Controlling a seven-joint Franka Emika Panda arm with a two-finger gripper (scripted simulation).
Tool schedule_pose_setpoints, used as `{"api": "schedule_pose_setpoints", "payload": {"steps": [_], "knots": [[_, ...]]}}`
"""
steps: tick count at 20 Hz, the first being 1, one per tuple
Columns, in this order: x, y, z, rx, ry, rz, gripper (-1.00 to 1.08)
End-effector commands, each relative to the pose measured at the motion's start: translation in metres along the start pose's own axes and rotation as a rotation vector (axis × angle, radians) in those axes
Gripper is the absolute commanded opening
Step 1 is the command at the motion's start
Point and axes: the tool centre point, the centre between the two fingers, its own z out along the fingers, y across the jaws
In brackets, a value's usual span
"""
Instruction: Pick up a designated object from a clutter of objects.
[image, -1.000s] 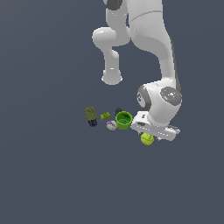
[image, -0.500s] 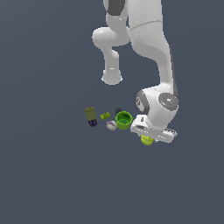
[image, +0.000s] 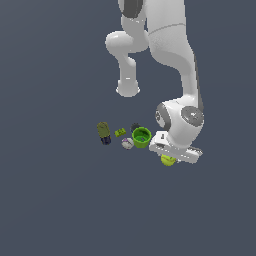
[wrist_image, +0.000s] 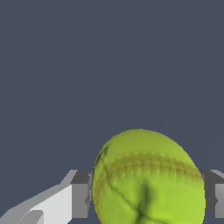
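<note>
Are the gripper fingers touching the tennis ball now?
Cannot tell. In the wrist view the fingers flank the tennis ball closely on both sides, but its bulge hides the contact line. The exterior view is too small to settle it.

ball (image: 168, 160) under tool (image: 174, 156), cup (image: 141, 137) at its left

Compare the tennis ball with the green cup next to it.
The tennis ball is a yellow-green sphere with a seam; the green cup is brighter green and open-topped. The ball sits between the gripper fingers under the hand; the cup stands free among the clutter. Both are similar in width.
</note>
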Motion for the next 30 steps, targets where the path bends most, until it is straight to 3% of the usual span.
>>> {"api": "schedule_pose_setpoints", "payload": {"steps": [1,13,30], "knots": [[0.0,0.0,-0.001,0.0,0.0,0.0,-1.0],[0.003,-0.006,-0.062,0.0,0.0,0.0,-1.0],[0.013,-0.025,-0.245,0.0,0.0,0.0,-1.0]]}}
